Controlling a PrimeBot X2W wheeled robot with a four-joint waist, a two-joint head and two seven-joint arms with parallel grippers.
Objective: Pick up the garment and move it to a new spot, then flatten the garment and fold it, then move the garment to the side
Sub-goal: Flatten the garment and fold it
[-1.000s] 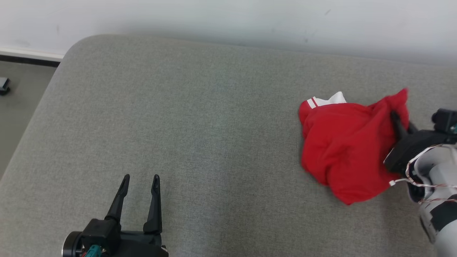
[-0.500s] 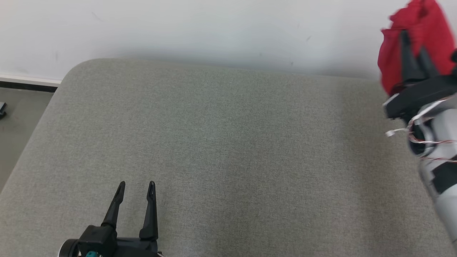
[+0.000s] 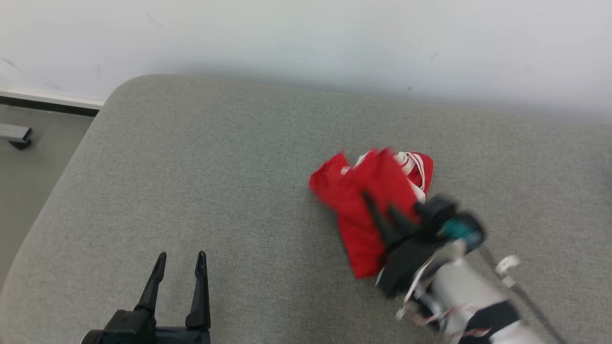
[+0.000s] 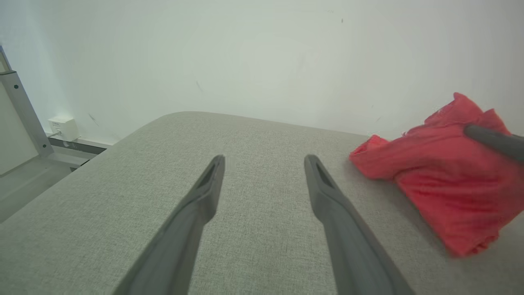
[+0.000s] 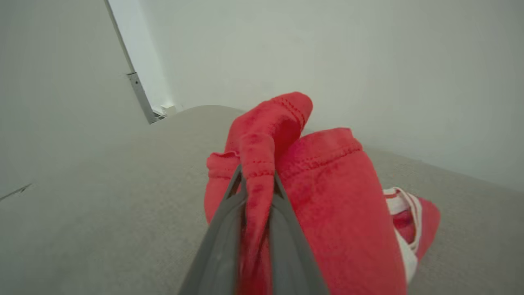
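The garment [image 3: 368,200] is a crumpled red piece with white striped trim, bunched near the middle of the grey padded table [image 3: 229,167]. My right gripper [image 3: 380,203] is shut on a fold of it; the right wrist view shows the red cloth [image 5: 323,213] pinched between the two dark fingers [image 5: 223,229]. The lower part of the bundle looks to touch the table. My left gripper [image 3: 180,260] stands open and empty at the near left, well apart from the cloth. From the left wrist the garment [image 4: 446,180] lies to the right of my left gripper [image 4: 264,162].
A pale wall [image 3: 306,33] runs behind the table's far edge. The rounded far-left corner of the table drops to a grey floor [image 3: 28,172] with a dark baseboard and a small metal foot [image 3: 16,136]. Open grey surface stretches left of the garment.
My right gripper swung the garment up off the right side of the table and brought it down near the middle. The head camera shifted. My left gripper stayed open and still.
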